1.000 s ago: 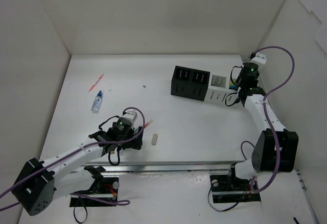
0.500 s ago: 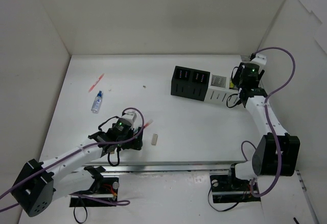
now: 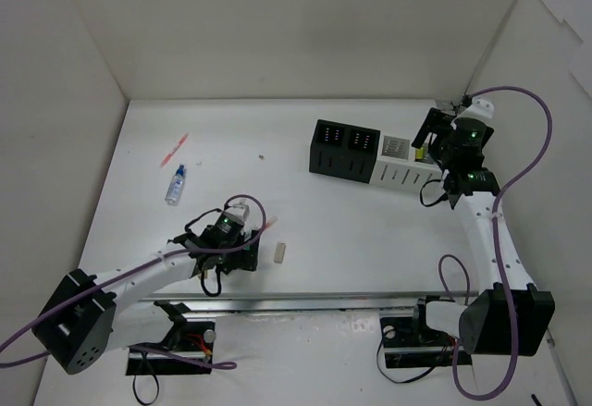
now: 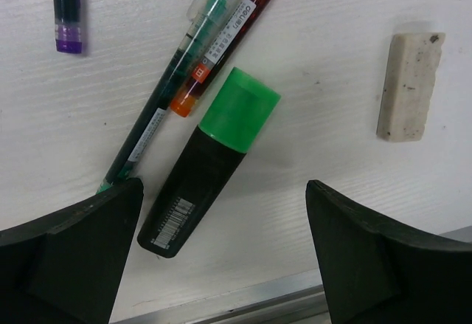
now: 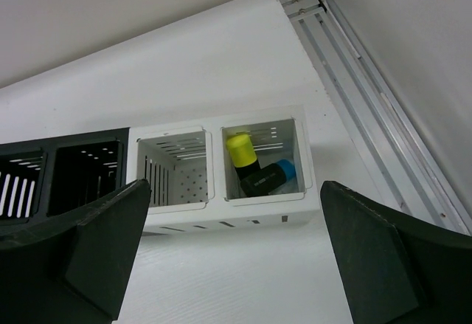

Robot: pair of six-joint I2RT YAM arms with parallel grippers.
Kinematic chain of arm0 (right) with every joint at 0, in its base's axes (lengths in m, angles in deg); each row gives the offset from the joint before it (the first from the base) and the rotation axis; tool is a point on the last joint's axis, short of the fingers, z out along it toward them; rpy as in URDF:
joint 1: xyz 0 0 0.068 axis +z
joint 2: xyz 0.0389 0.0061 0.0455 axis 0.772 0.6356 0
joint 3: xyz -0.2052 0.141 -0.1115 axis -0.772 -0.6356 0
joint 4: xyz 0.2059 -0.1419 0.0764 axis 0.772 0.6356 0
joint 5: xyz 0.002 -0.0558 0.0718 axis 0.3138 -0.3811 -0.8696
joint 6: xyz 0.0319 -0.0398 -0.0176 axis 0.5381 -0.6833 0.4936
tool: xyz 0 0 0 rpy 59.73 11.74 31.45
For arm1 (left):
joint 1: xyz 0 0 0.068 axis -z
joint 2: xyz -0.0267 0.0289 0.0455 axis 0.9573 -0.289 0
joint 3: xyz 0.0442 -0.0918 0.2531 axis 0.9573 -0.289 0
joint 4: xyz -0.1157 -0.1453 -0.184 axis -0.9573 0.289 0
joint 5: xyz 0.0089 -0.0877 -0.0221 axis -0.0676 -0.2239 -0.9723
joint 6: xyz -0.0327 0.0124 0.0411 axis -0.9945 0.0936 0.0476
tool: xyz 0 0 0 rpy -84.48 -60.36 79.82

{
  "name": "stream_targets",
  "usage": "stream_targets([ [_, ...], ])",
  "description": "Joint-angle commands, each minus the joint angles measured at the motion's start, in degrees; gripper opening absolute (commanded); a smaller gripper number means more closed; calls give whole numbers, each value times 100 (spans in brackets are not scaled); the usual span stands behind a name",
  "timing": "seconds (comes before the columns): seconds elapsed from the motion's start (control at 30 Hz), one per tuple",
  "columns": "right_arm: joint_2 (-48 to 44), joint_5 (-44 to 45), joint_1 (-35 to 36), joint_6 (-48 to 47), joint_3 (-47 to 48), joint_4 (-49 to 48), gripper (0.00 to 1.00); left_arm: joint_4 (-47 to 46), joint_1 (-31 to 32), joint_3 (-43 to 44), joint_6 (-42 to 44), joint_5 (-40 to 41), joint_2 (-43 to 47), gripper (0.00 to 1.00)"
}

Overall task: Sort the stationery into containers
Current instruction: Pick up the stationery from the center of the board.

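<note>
The left gripper's (image 4: pixel 223 191) spread fingers straddled the green highlighter (image 4: pixel 210 173), with bare table between it and the eraser (image 4: pixel 409 86). On its other flank two pens (image 4: pixel 166 106) lay just beside it, crowding that finger (image 4: pixel 74 243). Under the wide-open right gripper (image 5: pixel 236 213), the white box's (image 5: pixel 217 209) compartment next to the black box (image 5: pixel 74 169) showed bare floor, its end compartment was half filled by a yellow-ended highlighter (image 5: pixel 240 150) and a blue-ended highlighter (image 5: pixel 274 178), and the side wall (image 5: pixel 413 58) stood near.

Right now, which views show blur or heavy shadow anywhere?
Left wrist: the green highlighter is sharp; the near fingers are dark and blurred. Right wrist: the white container is sharp, its compartments shaded inside. Top external: even light, no glare.
</note>
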Motion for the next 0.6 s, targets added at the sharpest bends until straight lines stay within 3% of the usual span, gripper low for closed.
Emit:
stream_targets([
  [0.0,-219,-257,-7,91,-18,-130,98,-88,-27,188,-40,-74,-251,87],
  [0.2,-482,-117,-16,187,-97,-103,98,-54,298,188,-40,-188,-497,55],
  [0.33,-711,-82,1,275,-167,-59,98,52,412,180,-154,-153,-612,27],
  [0.57,-1238,-177,194,364,-377,169,98,210,816,434,-242,251,-814,13],
])
